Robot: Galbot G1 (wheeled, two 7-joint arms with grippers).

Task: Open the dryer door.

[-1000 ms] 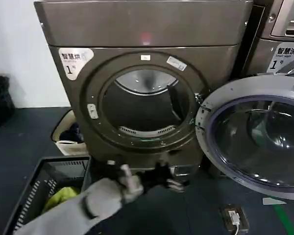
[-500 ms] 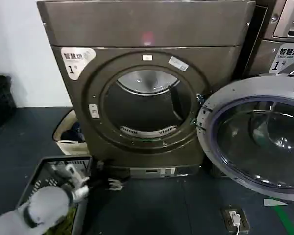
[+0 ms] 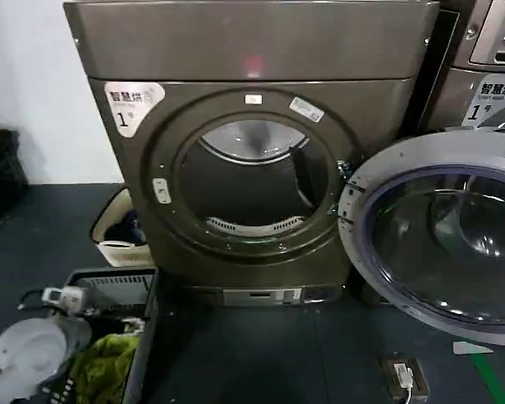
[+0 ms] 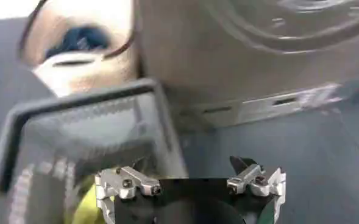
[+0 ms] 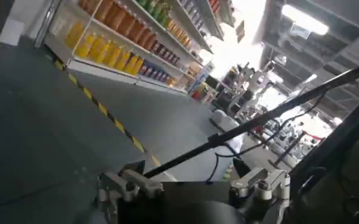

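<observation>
Head view: the dryer [image 3: 252, 151] was seen filling the upper centre of the frame, its round opening uncovered and the drum visible inside. A white "1" sticker [image 3: 131, 103] was placed at its upper left front. The dryer door [image 3: 438, 240] was swung fully out to the right of the frame, glass facing the camera, hinged at the opening's right edge. A second machine [image 3: 488, 67] with a lighter panel was noted at the upper right. A dark laundry basket [image 3: 143, 290] with yellow-green cloth [image 3: 105, 366] was seen at the lower left, just in front of the dryer's base. A beige bin [image 3: 118, 229] was set beside the dryer's left side. The left arm was seen at the lower left corner over the basket. A small device [image 3: 403, 372] lay on the floor at the lower right.

Left wrist view: the left gripper [image 4: 191, 182] was shown at the bottom centre, fingers spread apart and nothing held, above the basket rim [image 4: 81, 103] and the dark floor; the dryer's lower front [image 4: 252, 67] occupied the upper right.

Right wrist view: the right gripper [image 5: 194, 182] was shown at the bottom centre, fingers parted and empty, pointed away toward shelves [image 5: 124, 36] of bottles at the upper left.
</observation>
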